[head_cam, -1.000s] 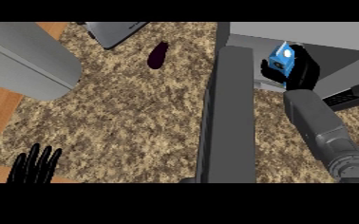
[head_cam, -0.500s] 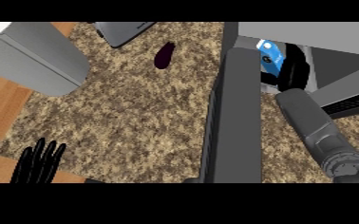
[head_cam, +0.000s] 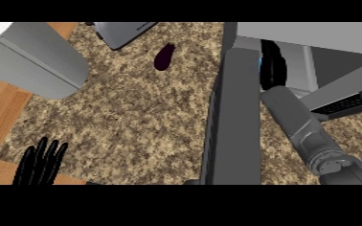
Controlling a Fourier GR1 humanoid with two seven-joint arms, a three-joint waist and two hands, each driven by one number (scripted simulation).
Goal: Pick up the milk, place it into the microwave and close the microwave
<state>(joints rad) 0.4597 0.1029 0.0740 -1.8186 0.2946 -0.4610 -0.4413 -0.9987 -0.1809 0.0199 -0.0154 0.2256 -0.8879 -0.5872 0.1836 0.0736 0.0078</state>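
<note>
Only a thin blue sliver of the milk carton (head_cam: pixel 260 65) shows, just left of my right hand (head_cam: pixel 273 69). That black hand reaches into the microwave's opening behind the open door (head_cam: pixel 233 119), which I see edge-on as a tall dark grey slab. Its fingers curl round the carton and the door hides nearly all of it. The grey microwave body (head_cam: pixel 297 31) lies at the upper right. My left hand (head_cam: pixel 41 165) rests open at the lower left edge, fingers up, far from the milk.
A dark purple eggplant (head_cam: pixel 164 57) lies on the speckled counter (head_cam: pixel 141 119) left of the door. A grey slanted object (head_cam: pixel 124 31) sits at the top, and a large grey block (head_cam: pixel 39 62) at the upper left over a wooden strip (head_cam: pixel 13 107).
My right hand has carried the milk up and leftward, deeper into the microwave, so the blue carton is now almost hidden. The view has shifted slightly; the left hand stays resting.
</note>
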